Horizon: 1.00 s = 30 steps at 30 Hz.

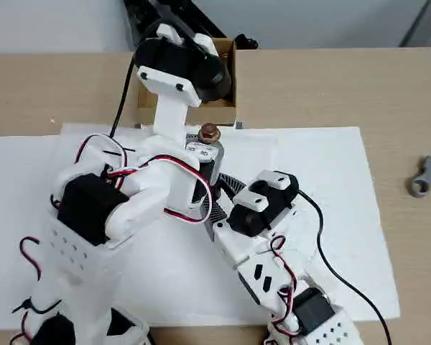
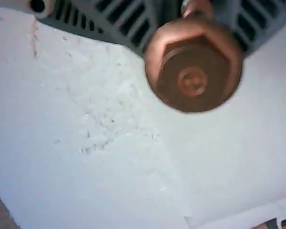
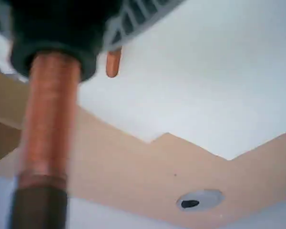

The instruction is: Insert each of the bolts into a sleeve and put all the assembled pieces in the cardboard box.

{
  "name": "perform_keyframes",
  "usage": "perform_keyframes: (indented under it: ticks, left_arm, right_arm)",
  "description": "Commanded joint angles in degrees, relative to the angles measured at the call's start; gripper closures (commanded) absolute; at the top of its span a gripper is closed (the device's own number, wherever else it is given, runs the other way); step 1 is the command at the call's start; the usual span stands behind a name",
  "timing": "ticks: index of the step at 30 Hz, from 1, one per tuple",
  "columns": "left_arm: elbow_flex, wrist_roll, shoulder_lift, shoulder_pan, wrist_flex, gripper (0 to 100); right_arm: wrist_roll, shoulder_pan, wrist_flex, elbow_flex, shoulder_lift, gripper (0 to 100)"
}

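The bolt (image 1: 209, 132) stands head-up near the middle of the table, just at 6 o'clock from the box (image 1: 223, 115). My left wrist view looks straight down on its copper hex head. My right wrist view catches it side-on, with bare thread running from the head into what I take for a dark sleeve (image 3: 52, 33). I judge the step in hand to be the insertion itself. The bolt is started, but much of its thread is exposed, so it is not yet seated.

My left gripper (image 1: 203, 154) sits right at the bolt, just under the head, with its arm reaching up from 7 o'clock. My right gripper (image 1: 217, 215) is close by at 5 o'clock of the bolt, low over the grey grille (image 1: 228, 188). I cannot tell whether either one is clamped or open.

A second copper tip (image 3: 113, 62), probably another bolt, pokes out beside the grille. A grey sleeve (image 1: 424, 176) lies on the bare table (image 1: 345, 86), well off at 3 o'clock beyond the paper (image 1: 330, 165).

The next move calls for driving the bolt straight along its own axis while the sleeve is held steady, until the head meets the sleeve. Any tilt could bind the thread. After that comes a short carry toward 12 o'clock, lifting high enough to clear the box wall before letting go.
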<state>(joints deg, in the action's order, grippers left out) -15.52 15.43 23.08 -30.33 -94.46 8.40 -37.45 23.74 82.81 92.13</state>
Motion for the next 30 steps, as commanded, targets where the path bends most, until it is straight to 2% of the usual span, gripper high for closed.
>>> perform_keyframes:
  ticks: [1, 5, 12, 17, 24, 30]
  left_arm:
    - [-0.2, 0.4, 1.6, -0.2, 0.8, 99]
    - [0.4, 0.4, 1.6, -0.2, 0.6, 99]
    - [8.9, 0.4, 1.6, -0.3, 0.7, 99]
    - [9.4, 0.4, 1.6, -0.2, 1.3, 99]
    - [9.2, 0.4, 1.1, -0.1, -2.3, 83]
    - [8.9, 0.1, 1.6, -0.2, -5.7, 79]
  right_arm:
    - [-0.5, 0.7, -1.5, -0.9, 0.3, 99.6]
    - [-0.5, 0.7, -1.5, -1.0, 0.3, 99.6]
    - [-0.4, 0.7, -1.5, -1.1, 0.3, 99.6]
    - [-0.4, 0.7, -1.5, -1.1, 0.3, 99.6]
    - [-0.4, 0.7, -1.5, -1.3, 0.3, 99.6]
    - [-0.4, 1.4, -1.0, -4.7, -0.2, 99.6]
